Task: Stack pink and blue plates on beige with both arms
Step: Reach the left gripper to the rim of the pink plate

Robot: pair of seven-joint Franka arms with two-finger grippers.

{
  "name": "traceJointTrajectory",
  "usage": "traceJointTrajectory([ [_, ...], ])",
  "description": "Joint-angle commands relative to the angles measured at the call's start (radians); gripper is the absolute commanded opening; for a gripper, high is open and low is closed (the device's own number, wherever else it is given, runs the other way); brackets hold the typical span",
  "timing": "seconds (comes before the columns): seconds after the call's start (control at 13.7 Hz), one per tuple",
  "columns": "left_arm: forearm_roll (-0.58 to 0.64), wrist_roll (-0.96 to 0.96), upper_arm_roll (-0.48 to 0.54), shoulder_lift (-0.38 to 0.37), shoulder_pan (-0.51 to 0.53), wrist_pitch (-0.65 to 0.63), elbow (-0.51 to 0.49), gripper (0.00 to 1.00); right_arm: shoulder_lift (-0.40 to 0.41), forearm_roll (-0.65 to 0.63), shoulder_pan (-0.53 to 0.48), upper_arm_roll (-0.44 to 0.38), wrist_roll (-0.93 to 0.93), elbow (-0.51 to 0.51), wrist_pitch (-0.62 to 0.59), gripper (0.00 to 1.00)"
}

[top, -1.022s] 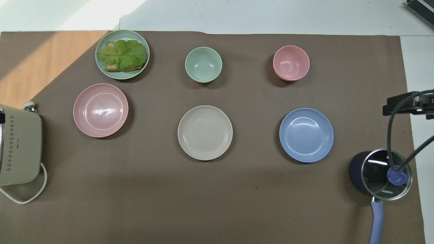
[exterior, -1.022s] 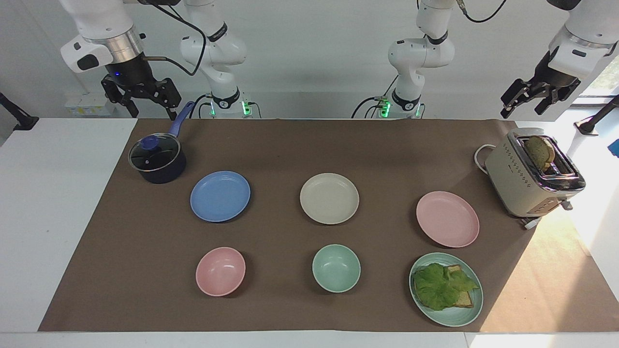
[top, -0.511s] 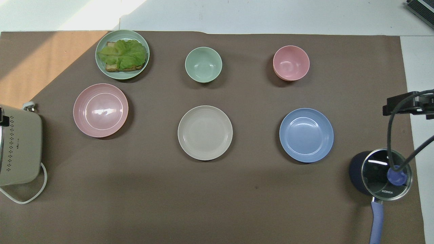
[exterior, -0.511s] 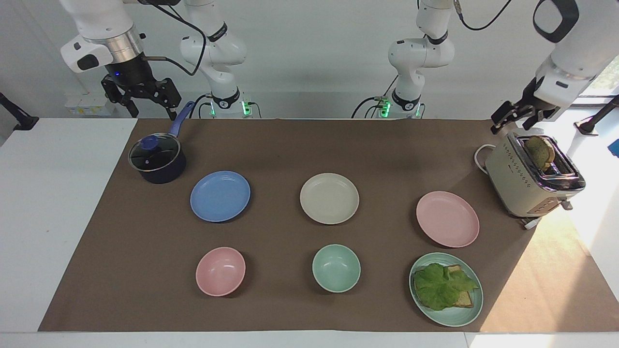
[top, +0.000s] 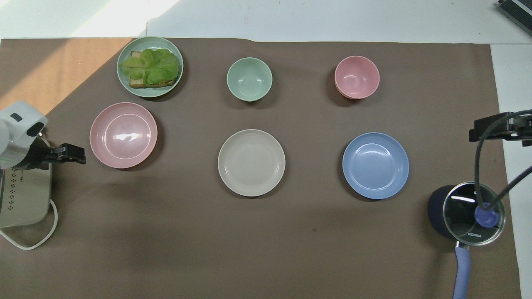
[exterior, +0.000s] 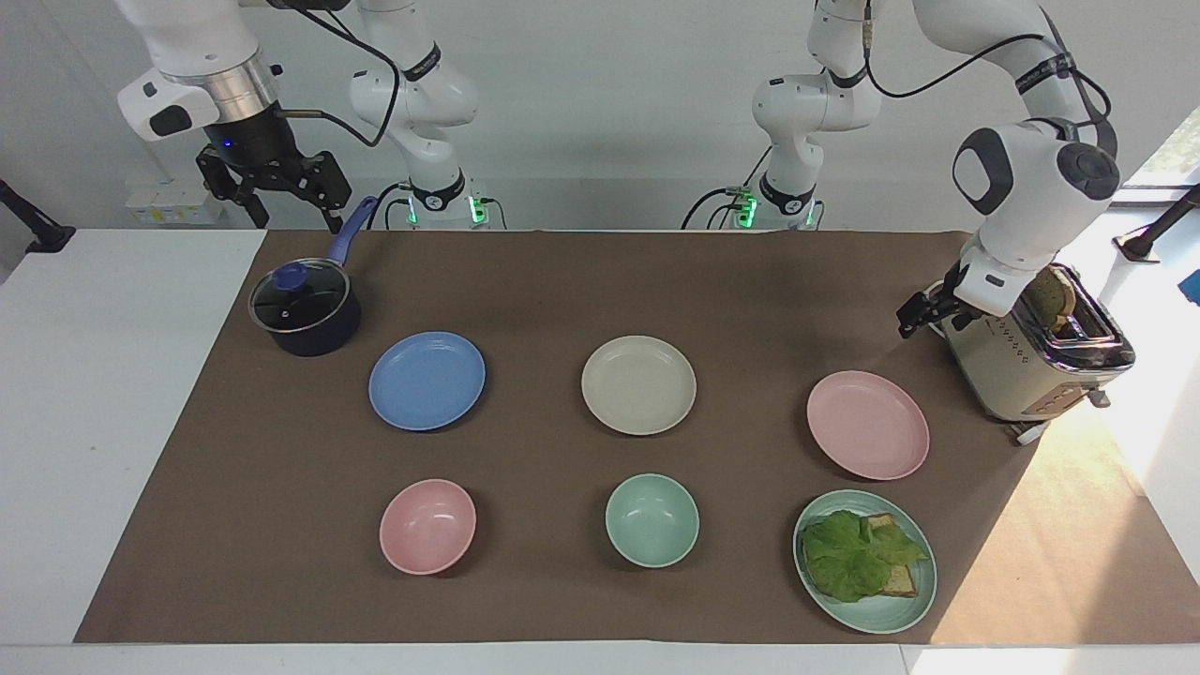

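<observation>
we list the table as it stands, placing everything against the beige plate [exterior: 638, 384], which lies flat and bare at the middle of the brown mat [exterior: 562, 281]. pink plate [exterior: 868, 424]: beside the beige plate toward the left arm's end of the table, well apart from it, flat and untouched. blue plate [exterior: 427, 380]: beside the beige plate toward the right arm's end, also well apart and untouched. pink bowl [exterior: 427, 526], green bowl [exterior: 652, 519] and green plate [exterior: 864, 560] with toast and lettuce: a row farther from the robots than the beige plate, no part of this job. dark pot [exterior: 305, 312] with glass lid: past the blue plate, nearer the robots than the beige plate. toaster [exterior: 1036, 352]: past the pink plate at the mat's edge. left gripper [exterior: 923, 312]: low in the air beside the toaster, close to the pink plate's rim but not touching it, fingers spread, carrying nothing. right gripper [exterior: 272, 187]: raised over the pot's end of the table, fingers spread, empty, waiting. we judge the step in hand to be the left arm's approach to the pink plate; nothing is stacked yet. the next move calls for dropping the fingers astride that plate's thin rim, one above and one under, then pinching before any lift toward the beige plate.
</observation>
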Motion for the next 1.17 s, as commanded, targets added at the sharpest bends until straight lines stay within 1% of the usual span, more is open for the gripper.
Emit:
traceJointTrajectory([
  [0.0, -0.004, -0.008, 0.0, 0.092, 0.006, 0.099, -0.001, 1.0, -0.01, 0.016, -0.008, 0.005, 0.014, -0.009, 0.015, 1.0],
  [0.07, -0.004, -0.01, 0.0, 0.121, 0.011, 0.118, -0.001, 1.0, -0.01, 0.016, -0.008, 0.005, 0.014, -0.009, 0.015, 1.0],
  [0.29, -0.007, -0.002, 0.0, 0.168, 0.03, 0.207, -0.013, 1.0, -0.01, 0.016, -0.008, 0.005, 0.014, -0.009, 0.015, 1.0],
  [0.37, -0.007, 0.003, 0.0, 0.172, 0.04, 0.227, -0.013, 1.0, -0.01, 0.016, -0.008, 0.005, 0.014, -0.009, 0.015, 1.0],
  [0.58, -0.013, -0.008, -0.001, 0.211, 0.037, 0.244, -0.013, 1.0, -0.01, 0.016, -0.008, 0.005, 0.014, -0.009, 0.015, 1.0],
  [0.73, -0.013, -0.014, -0.001, 0.209, 0.035, 0.231, -0.008, 1.0, -0.012, 0.016, -0.008, 0.005, 0.014, -0.009, 0.015, 1.0],
  [0.8, -0.013, -0.033, -0.001, 0.209, 0.031, 0.231, -0.005, 0.81, -0.012, 0.016, -0.008, 0.005, 0.014, -0.009, 0.015, 1.0],
  [0.88, -0.013, -0.049, -0.001, 0.211, 0.029, 0.233, -0.005, 0.55, -0.01, 0.016, -0.008, 0.005, 0.014, -0.009, 0.015, 1.0],
  [1.02, -0.013, -0.054, -0.001, 0.211, 0.026, 0.228, -0.005, 0.14, -0.012, 0.016, -0.008, 0.005, 0.014, -0.009, 0.015, 1.0],
  [1.1, -0.013, -0.054, -0.001, 0.211, 0.026, 0.228, -0.005, 0.03, -0.012, 0.016, -0.008, 0.005, 0.014, -0.009, 0.016, 1.0],
])
